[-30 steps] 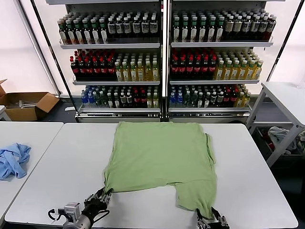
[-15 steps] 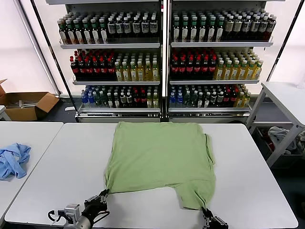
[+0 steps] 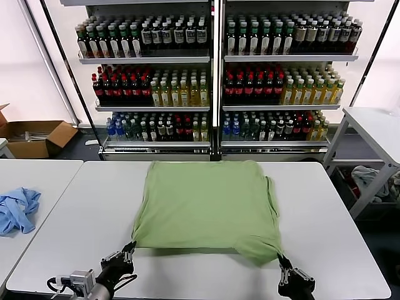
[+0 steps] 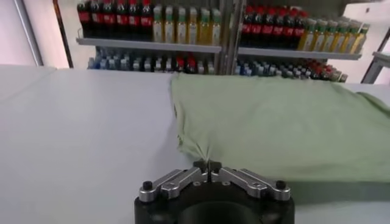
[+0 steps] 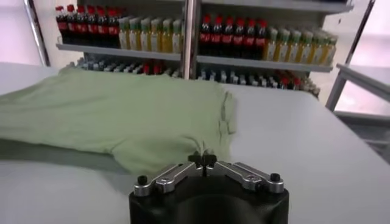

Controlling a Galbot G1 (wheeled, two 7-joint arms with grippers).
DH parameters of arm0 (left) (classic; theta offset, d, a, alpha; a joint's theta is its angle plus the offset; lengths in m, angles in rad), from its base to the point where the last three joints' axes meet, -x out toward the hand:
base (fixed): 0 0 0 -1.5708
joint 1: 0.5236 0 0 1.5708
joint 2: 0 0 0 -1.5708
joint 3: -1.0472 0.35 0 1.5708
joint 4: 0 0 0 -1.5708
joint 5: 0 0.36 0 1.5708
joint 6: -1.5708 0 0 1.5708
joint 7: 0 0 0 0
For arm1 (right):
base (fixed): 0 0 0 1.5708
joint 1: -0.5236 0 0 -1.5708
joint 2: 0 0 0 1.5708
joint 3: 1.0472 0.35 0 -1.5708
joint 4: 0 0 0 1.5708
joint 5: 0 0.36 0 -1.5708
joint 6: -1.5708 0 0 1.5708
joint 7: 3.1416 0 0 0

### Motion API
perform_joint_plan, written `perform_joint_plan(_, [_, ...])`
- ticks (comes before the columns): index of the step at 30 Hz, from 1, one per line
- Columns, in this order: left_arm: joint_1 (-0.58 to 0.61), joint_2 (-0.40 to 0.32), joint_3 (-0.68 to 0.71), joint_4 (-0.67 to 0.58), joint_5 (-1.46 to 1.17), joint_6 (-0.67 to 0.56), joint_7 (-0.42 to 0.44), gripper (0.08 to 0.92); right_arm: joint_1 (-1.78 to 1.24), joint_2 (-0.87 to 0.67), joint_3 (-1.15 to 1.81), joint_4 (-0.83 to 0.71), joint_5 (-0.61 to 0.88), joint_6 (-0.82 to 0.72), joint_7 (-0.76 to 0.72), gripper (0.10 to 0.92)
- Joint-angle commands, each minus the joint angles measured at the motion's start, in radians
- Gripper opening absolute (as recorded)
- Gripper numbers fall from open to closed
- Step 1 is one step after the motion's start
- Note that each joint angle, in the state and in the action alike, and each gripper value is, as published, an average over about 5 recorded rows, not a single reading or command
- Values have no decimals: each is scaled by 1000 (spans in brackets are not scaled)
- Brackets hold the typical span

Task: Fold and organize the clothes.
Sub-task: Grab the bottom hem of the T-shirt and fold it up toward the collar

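Head view, shelving: two metal shelf units (image 3: 212, 81) stand behind the table, three tiers each, filled with upright bottles (image 3: 156, 94) in dark, red, yellow and green rows.
Cardboard box: an open carton (image 3: 34, 137) sits on the floor at far left; its contents cannot be made out.
Work surface: a white table (image 3: 81, 212) carries the T-shirt; a second white table (image 3: 25, 175) adjoins it on the left, and a third (image 3: 375, 125) stands at right rear.
Task item: the light green T-shirt (image 3: 206, 203) lies mid-table, plain side up, its near edge lifted slightly off the table at both corners.
Left gripper: the left gripper (image 4: 207, 164) sits at the table's near-left edge, jaws fully closed, pinching the shirt's near-left corner.
Right gripper: the right gripper (image 5: 203, 159) sits at the near-right edge, jaws fully closed, pinching the shirt's near-right corner, where the fabric bunches into a point.
Other garment: a light blue garment (image 3: 17, 209) lies crumpled on the left table, well apart from the shirt.
Room: pale translucent walls behind the shelving; dark floor.
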State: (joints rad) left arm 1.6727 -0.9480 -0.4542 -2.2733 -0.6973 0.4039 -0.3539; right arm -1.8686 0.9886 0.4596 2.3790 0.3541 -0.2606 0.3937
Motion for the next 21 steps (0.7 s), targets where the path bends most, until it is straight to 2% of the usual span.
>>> perform_joint_plan(1, [-106,-8,37,-19,0,7,-23,83,103,3,35,-4,-10,-13,-5,106])
perform_joint_plan(10, [-394,-35,158,139,50,56,-31,83,440,-27,-99,-146,-60,-134,-157,106])
perform_joint_plan(21, [-541,-66,206,279,138,88,-61,83,647,-63,-187,-319,-59,-167,-179,106])
